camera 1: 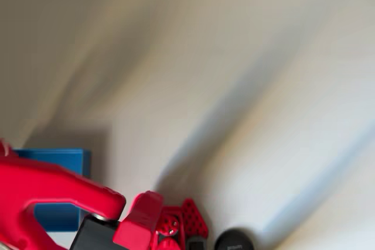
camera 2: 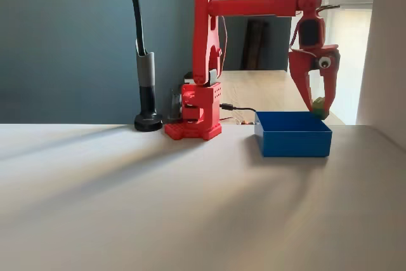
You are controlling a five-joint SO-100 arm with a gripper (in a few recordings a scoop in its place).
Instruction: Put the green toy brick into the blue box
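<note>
Red plastic fingers of the two-finger gripper are being pointed straight down in the fixed view, and the small lime-green studded toy brick is being pinched between their tips. The brick is being held just above the far right edge of the square, open-topped blue box, roughly at the level of its rim or a little over it; whether it is fully inside the box's outline cannot be told from this side-on angle, since depth is hidden. Its long axis is too small to be judged.

The relation on which the coming move is judged to turn is therefore sideways: the held brick is at the box's right edge, not over its floor, so a move further in over the box is likely to be called for before a spreading of the fingers. A drop too near the far or right wall could let the brick bounce off the rim.

Outward from the tool, the red arm is being stretched horizontally from its upright column, whose base is standing on the pale tabletop to the left of the box. Further left, a black lamp stand with a grey collar is standing well apart from the box. Nothing is standing between gripper and box. In the overhead view, a blue corner of the box is being partly covered by the red arm.
</note>
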